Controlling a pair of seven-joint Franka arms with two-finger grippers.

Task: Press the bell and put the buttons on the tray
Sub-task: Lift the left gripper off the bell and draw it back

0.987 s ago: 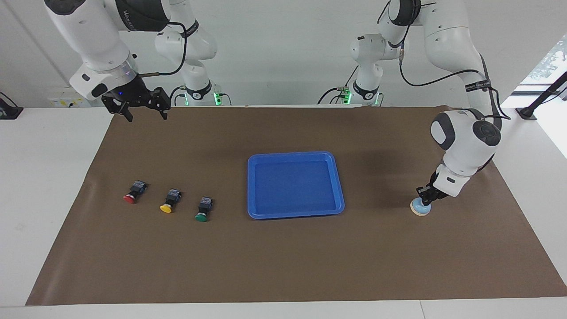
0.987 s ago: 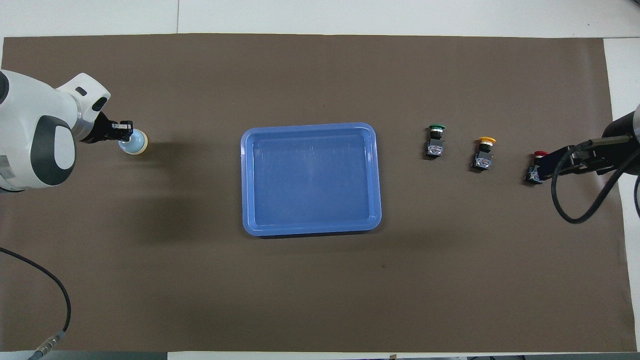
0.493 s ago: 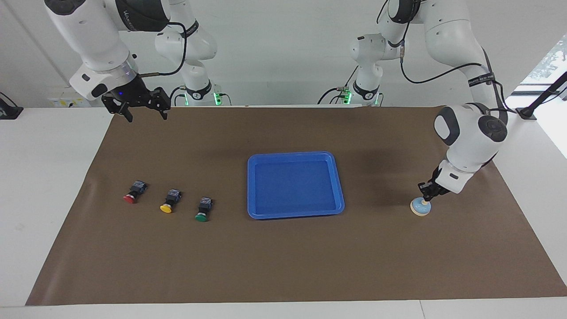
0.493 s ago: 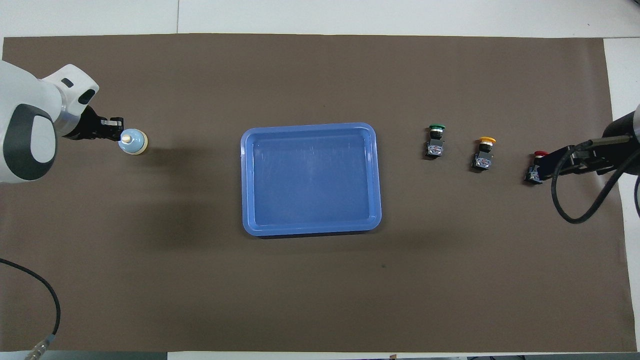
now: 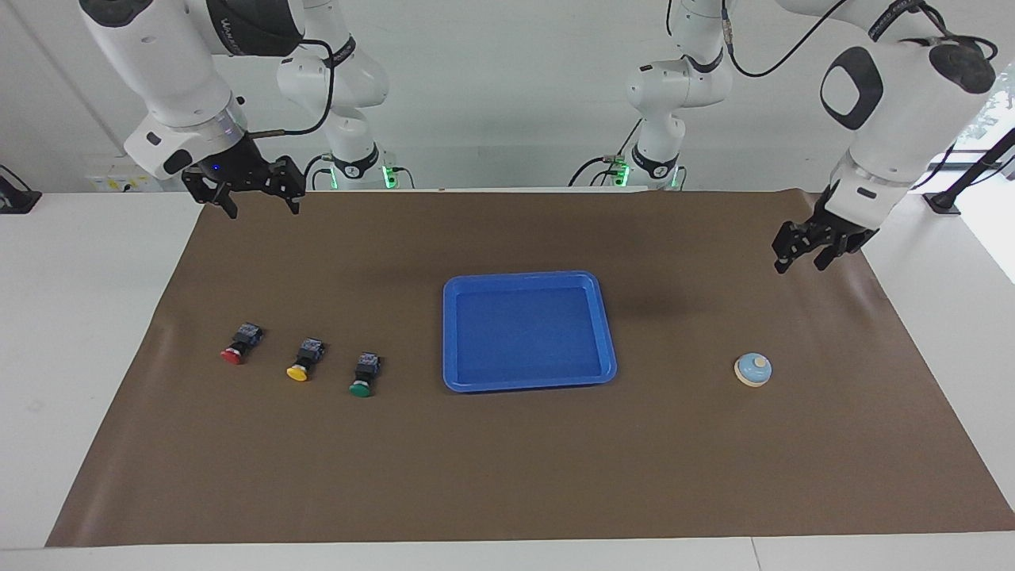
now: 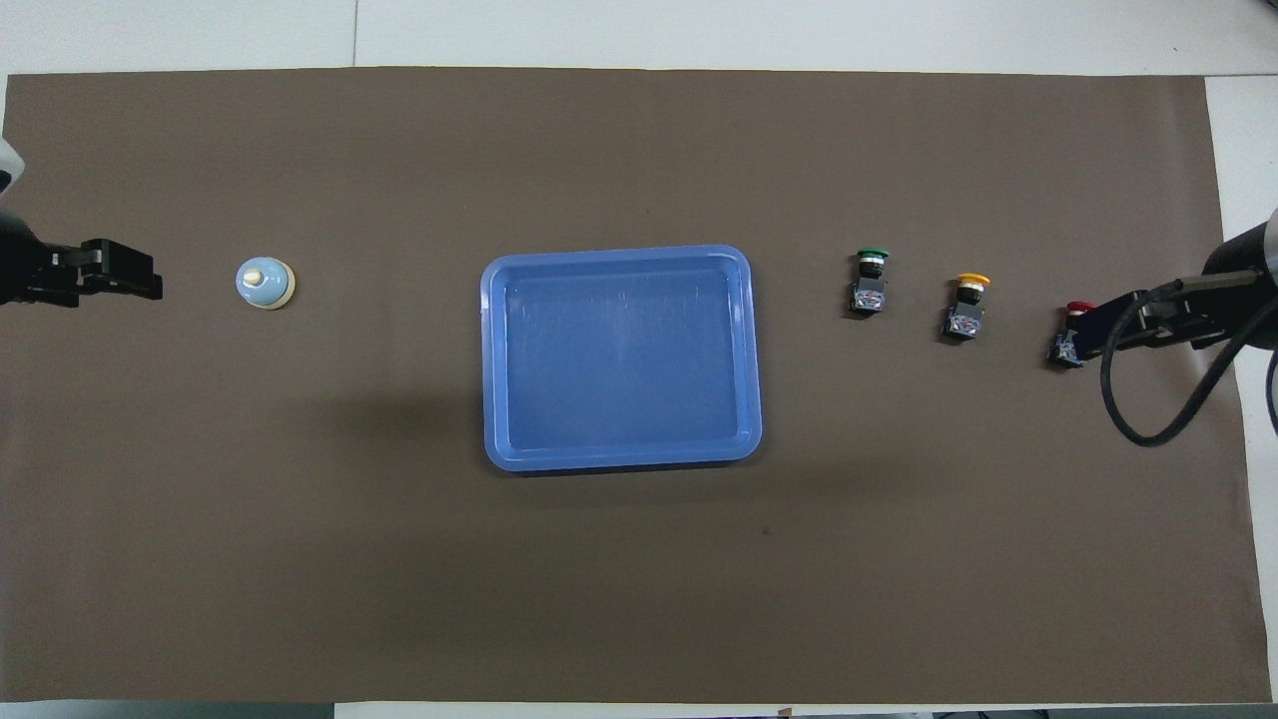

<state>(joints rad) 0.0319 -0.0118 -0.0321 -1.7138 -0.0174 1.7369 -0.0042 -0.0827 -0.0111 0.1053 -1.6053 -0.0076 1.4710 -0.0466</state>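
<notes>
Worktop [image 5: 95, 333] covered by a brown mat [image 5: 507, 460].

Blue tray [image 5: 609, 341] at mat centre, nothing in it.

Bell [image 5: 752, 369] toward the left arm's end of the worktop, upright on the mat, well apart from the tray, just pressed by the left hand.

Three buttons in a row toward the right arm's end, all lying on the mat, caps pointing away from the robots:
- green button [image 5: 364, 375] nearest the tray
- yellow button [image 5: 303, 360] in the middle
- red button [image 5: 239, 344] outermost, partly covered by the right hand in the overhead view

Left hand [image 5: 802, 255] raised in the air over the mat's edge at the left arm's end, clear of the bell, holding nothing. Fingers [image 5: 781, 258] spread apart.

Right hand [image 5: 258, 205] up high over the mat just past the red button at the right arm's end, waiting. Fingers [image 5: 231, 208] spread wide, empty. Cable [image 6: 1148, 399] hanging in a loop from that arm.
</notes>
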